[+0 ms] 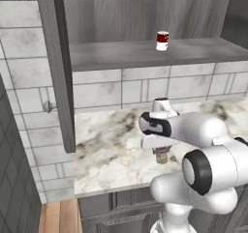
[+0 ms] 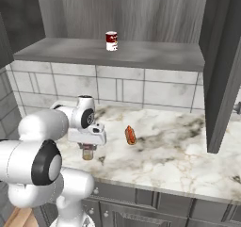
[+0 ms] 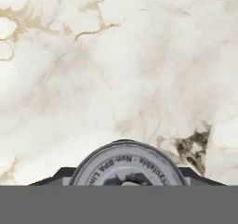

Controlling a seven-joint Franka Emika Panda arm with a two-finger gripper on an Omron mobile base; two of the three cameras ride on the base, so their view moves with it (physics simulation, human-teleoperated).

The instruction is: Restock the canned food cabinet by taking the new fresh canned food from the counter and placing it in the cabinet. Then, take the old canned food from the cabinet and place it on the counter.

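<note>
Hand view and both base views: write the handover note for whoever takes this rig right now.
Hand: shut on the new can, just above the counter near its front edge.
Old can: upright on the cabinet shelf, doors open.
Orange-red item: lying on the counter, apart from the hand.
Done: new can grasped.
Left: place it in the cabinet, then bring the old can down to the counter.

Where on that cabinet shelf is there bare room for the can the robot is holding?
The cabinet's grey shelf holds one red-and-white can near the middle. Bare board stretches on both sides of it and in front of it. On the counter, the crowded spot lies around the gripper with its yellow-green can and the orange-red item.
</note>
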